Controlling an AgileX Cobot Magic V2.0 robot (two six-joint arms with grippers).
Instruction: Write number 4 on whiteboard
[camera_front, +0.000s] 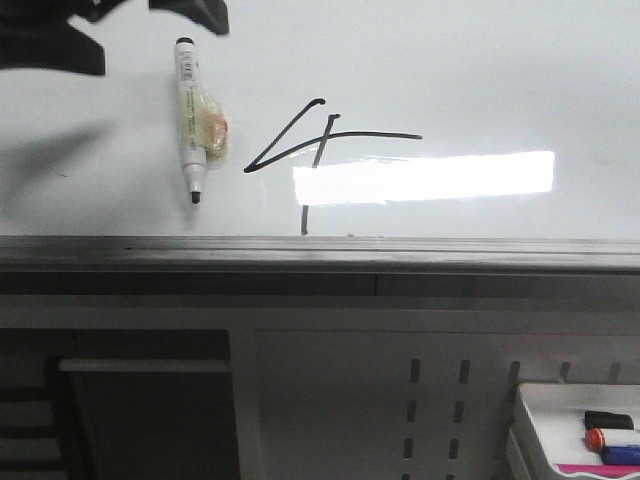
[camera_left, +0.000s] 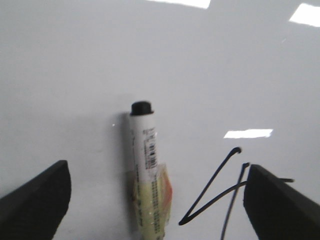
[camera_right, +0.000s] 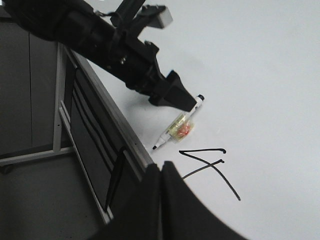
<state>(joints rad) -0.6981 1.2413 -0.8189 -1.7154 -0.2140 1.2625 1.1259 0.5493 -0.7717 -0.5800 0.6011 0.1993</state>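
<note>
The whiteboard (camera_front: 500, 80) lies flat, with a black hand-drawn number 4 (camera_front: 318, 140) near its front edge. Left of the 4, an uncapped white marker (camera_front: 188, 100) with a yellowish wrap lies loose on the board, its tip toward the rail. My left gripper (camera_left: 157, 170) hovers over it, open, its black fingers (camera_left: 37, 200) well apart on either side of the marker (camera_left: 146, 155) and not touching it. In the front view that gripper (camera_front: 130, 25) is only a blurred dark shape at the top left. My right gripper (camera_right: 161, 172) is shut on nothing, well away from the 4 (camera_right: 207, 162).
A grey metal rail (camera_front: 320, 250) runs along the board's near edge, with a dark cabinet (camera_front: 150, 420) below it. A small white tray (camera_front: 530, 440) of markers sits at the lower right. The left arm (camera_right: 115, 45) stretches over the board's edge.
</note>
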